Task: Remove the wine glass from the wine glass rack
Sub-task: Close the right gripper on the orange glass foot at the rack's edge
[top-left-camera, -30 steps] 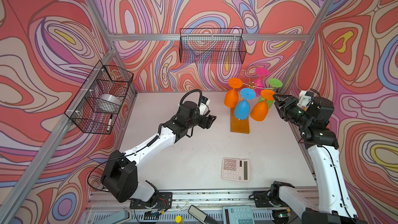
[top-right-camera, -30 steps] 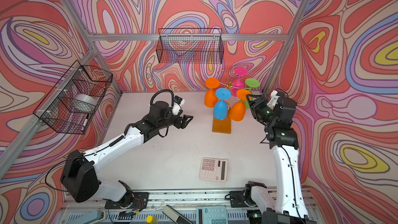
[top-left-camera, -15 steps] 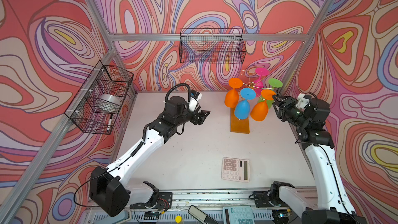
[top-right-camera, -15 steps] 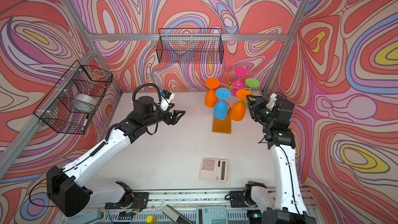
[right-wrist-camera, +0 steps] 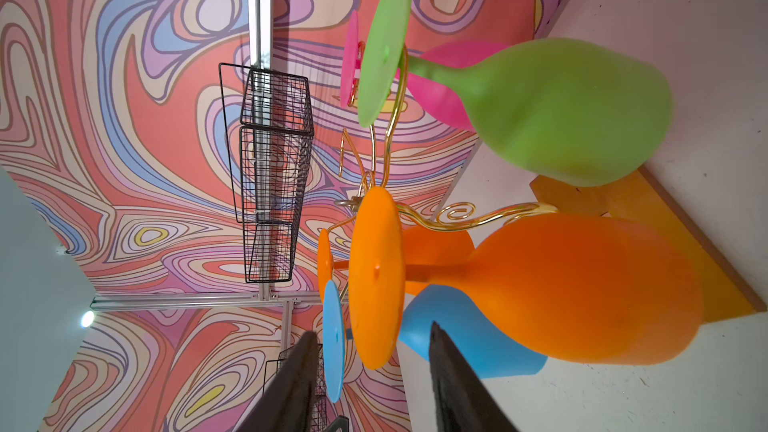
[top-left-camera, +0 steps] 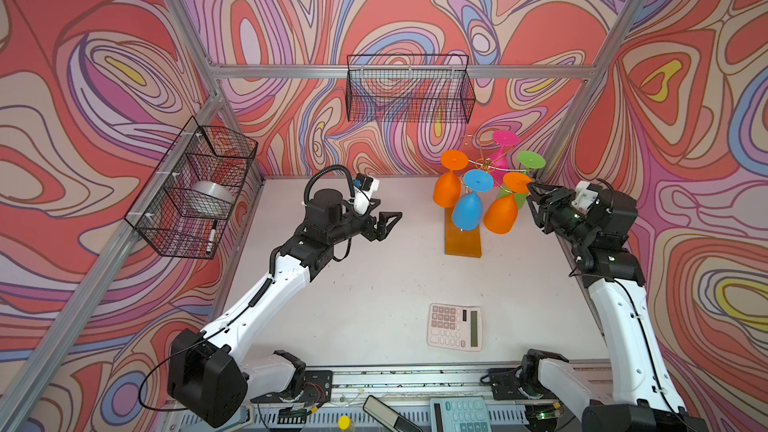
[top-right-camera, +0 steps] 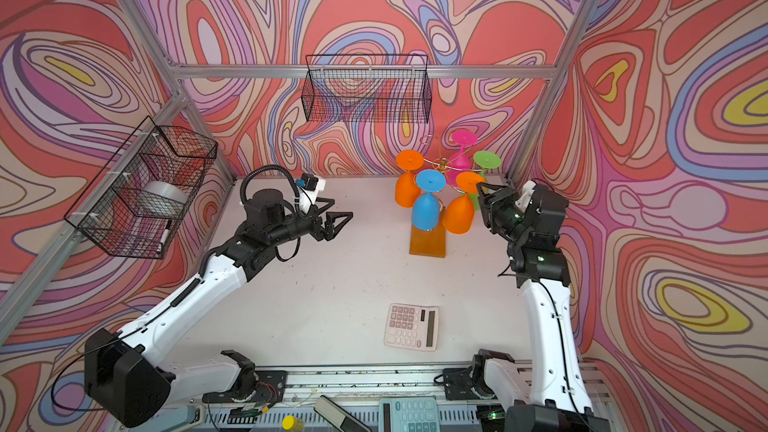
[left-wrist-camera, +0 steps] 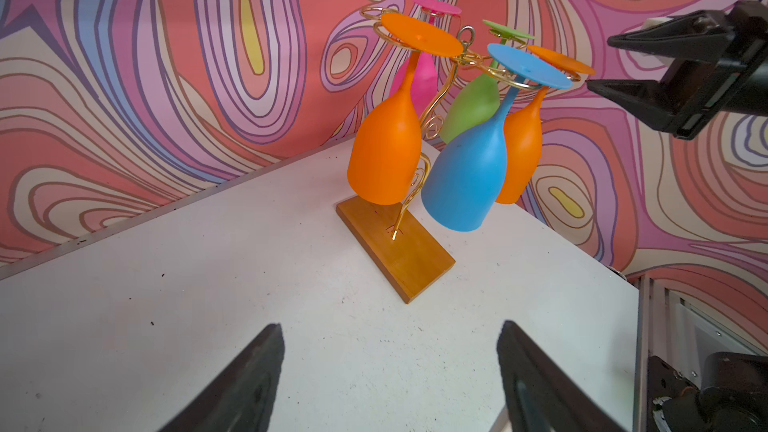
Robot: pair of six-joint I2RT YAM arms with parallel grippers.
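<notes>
The wine glass rack [top-left-camera: 463,238] [top-right-camera: 428,243] [left-wrist-camera: 399,251] [right-wrist-camera: 648,218] stands at the back right, a gold wire tree on an amber base. Several coloured glasses hang upside down from it. On its right side hangs an orange wine glass [top-left-camera: 500,214] [top-right-camera: 457,214] [left-wrist-camera: 519,147] [right-wrist-camera: 582,284]. My right gripper [top-left-camera: 530,193] [top-right-camera: 480,193] [right-wrist-camera: 372,328] is open, one finger on each side of that glass's foot rim, with gaps showing. My left gripper [top-left-camera: 388,209] [top-right-camera: 343,207] [left-wrist-camera: 390,326] is wide open and empty above the table, left of the rack.
A black wire basket [top-left-camera: 409,89] hangs on the back wall. Another basket [top-left-camera: 195,189] on the left wall holds a tape roll and a marker. A calculator [top-left-camera: 455,326] lies near the front. The right wall stands close behind my right arm.
My left gripper has drawn back to the left, away from the rack. My right gripper has edged in around the orange glass's foot and its jaws have narrowed.
</notes>
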